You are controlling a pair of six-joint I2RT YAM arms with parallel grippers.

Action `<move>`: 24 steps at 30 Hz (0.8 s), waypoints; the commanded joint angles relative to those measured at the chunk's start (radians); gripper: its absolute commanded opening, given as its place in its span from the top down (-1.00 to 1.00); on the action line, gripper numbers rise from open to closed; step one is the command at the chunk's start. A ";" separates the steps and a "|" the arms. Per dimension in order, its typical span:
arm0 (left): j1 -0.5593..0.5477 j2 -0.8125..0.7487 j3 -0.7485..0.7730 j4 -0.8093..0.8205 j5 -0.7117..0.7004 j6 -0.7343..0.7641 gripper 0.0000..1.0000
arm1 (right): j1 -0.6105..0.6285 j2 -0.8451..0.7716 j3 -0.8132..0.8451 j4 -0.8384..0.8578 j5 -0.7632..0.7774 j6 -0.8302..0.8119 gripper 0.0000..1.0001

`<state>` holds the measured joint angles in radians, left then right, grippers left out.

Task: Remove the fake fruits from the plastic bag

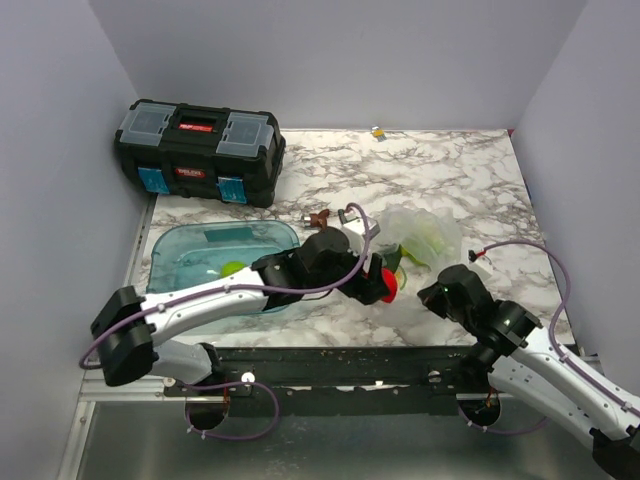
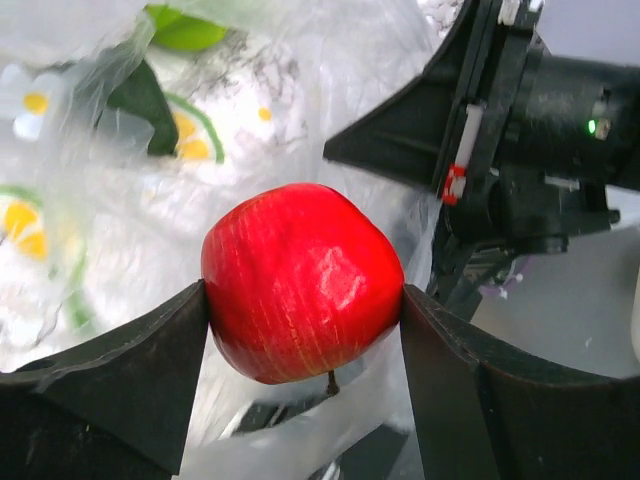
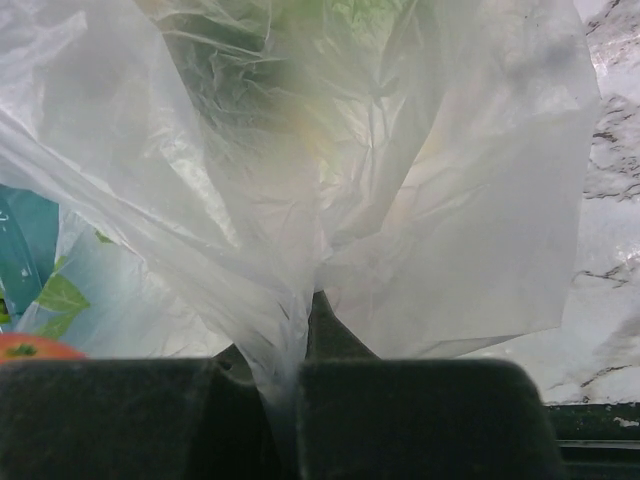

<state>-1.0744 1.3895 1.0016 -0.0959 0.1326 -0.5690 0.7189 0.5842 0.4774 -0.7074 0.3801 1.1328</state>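
My left gripper [image 1: 385,283] is shut on the red round fake fruit [image 2: 300,282], which also shows in the top view [image 1: 389,281], at the near mouth of the plastic bag [image 1: 420,240]. Its fingers [image 2: 130,385] press the fruit's two sides, with bag film [image 2: 300,440] under it. My right gripper [image 3: 295,335] is shut on a bunched fold of the bag [image 3: 290,200] and holds it just right of the left gripper [image 1: 432,293]. Green fruit shapes [image 1: 425,238] show blurred through the bag. A green fruit [image 2: 185,30] lies at the far end in the left wrist view.
A blue translucent tray [image 1: 190,250] with a round lime-green ball [image 1: 232,268] lies left of the bag, under my left arm. A black toolbox [image 1: 200,150] stands at the back left. A small brown object [image 1: 319,217] lies right of the tray. Walls close in on three sides.
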 commanded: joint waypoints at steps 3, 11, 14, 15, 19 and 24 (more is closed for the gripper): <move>0.029 -0.275 -0.084 -0.266 -0.152 0.014 1.00 | 0.002 -0.021 -0.013 -0.040 0.014 -0.001 0.99; 0.231 -0.563 -0.163 -0.603 -0.557 -0.065 1.00 | 0.002 -0.026 -0.024 -0.009 -0.015 -0.026 0.99; 0.331 -0.610 -0.214 -0.633 -0.595 -0.077 1.00 | 0.002 -0.022 -0.023 -0.010 -0.023 -0.031 0.99; 0.360 -0.613 -0.230 -0.626 -0.586 -0.073 1.00 | 0.002 -0.023 -0.021 -0.011 -0.025 -0.032 0.99; 0.446 -0.555 -0.289 -0.600 -0.559 -0.093 1.00 | 0.001 -0.030 -0.021 -0.016 -0.026 -0.033 0.99; 0.490 -0.402 -0.336 -0.523 -0.542 -0.124 1.00 | 0.002 -0.038 -0.016 -0.018 -0.030 -0.036 0.99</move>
<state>-0.6090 0.8925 0.6968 -0.6556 -0.3927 -0.6510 0.7189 0.5579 0.4679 -0.7193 0.3607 1.1080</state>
